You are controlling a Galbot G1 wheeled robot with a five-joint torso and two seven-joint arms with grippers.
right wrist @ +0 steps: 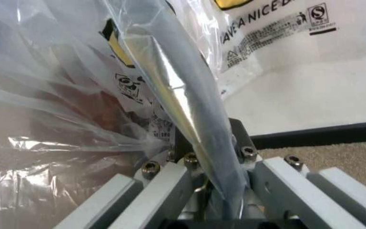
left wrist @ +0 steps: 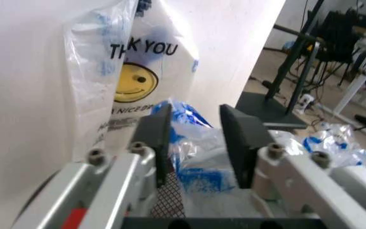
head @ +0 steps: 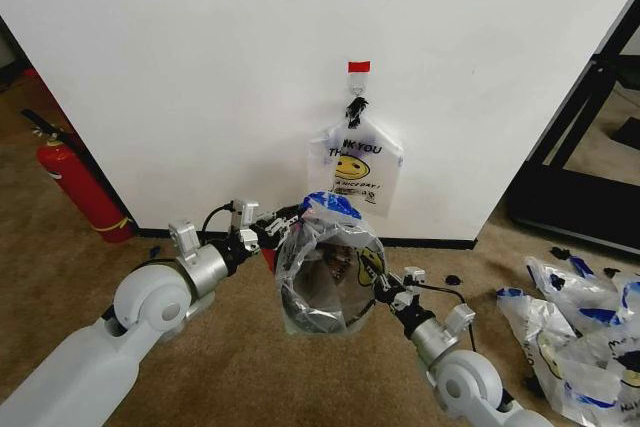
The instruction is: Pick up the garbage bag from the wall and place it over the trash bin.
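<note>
The right gripper (head: 388,290) sits nearest, low on the right side of the trash bin (head: 325,299); in the right wrist view its jaws are closed on a fold of the garbage bag (right wrist: 170,95), the clear film running straight up out from between them. The left gripper (head: 268,232) reaches in from the other side, at the bin's upper left edge; in the left wrist view its jaws stand apart with crumpled film and a blue handle patch (left wrist: 199,179) lying between them, and whether the pads (left wrist: 239,140) actually press that film cannot be told. The garbage bag is draped over the trash bin, covering its dark see-through wall and rim, with a bunch of blue handle material (head: 330,204) standing up at the top; the bin stands on the brown carpet (head: 60,247) close to the wall (head: 200,47), between the two grippers. Behind it, a second bag (head: 353,169) with a yellow smiley and "THANK YOU" print hangs flat against the wall from a red hook (head: 359,67). Off to the robot's right a heap of similar bags (head: 575,332) lies on the carpet; a red fire extinguisher (head: 75,185) leans near the wall on the far left; a black frame (head: 590,127) stands past the wall's right end.
</note>
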